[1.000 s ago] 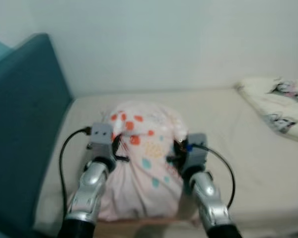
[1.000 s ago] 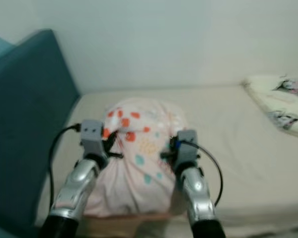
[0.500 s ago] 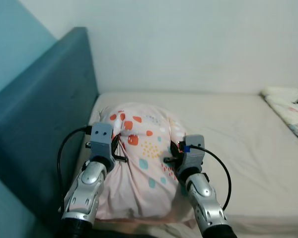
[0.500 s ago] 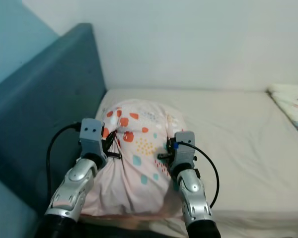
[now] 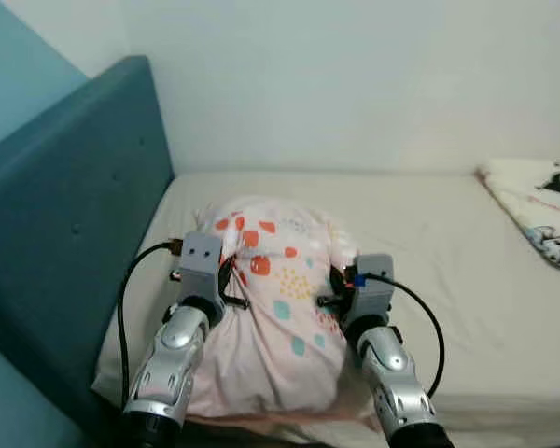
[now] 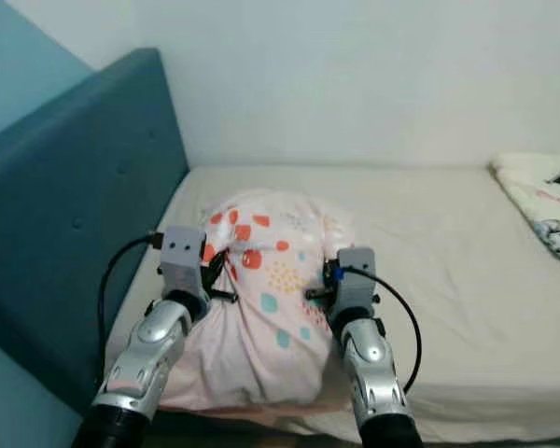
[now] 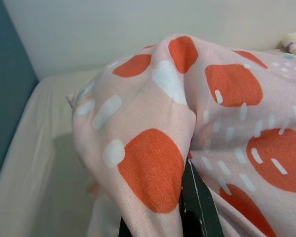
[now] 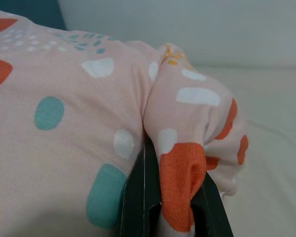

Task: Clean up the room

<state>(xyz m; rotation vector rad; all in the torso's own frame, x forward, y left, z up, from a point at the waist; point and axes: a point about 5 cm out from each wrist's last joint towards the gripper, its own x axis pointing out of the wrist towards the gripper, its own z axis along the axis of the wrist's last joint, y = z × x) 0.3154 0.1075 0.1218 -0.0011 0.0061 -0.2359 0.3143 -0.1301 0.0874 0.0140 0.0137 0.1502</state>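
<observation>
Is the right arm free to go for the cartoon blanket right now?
Probably not: the right tool is pinching a fold of the pink pillow, as is the left tool, and the cartoon blanket lies well off across the mattress.

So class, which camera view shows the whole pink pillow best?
The left eye view: the pillow is held up complete off the bed, between both grippers. The right eye view matches it. The wrist views give close-ups of pinched fabric folds.

Soft, even light, fairly bright, with no glare. The head views are sharp, slightly soft at their edges. Faint shadow lies beside the pillow on the bed. Wrist views blur the nearest cloth.
</observation>
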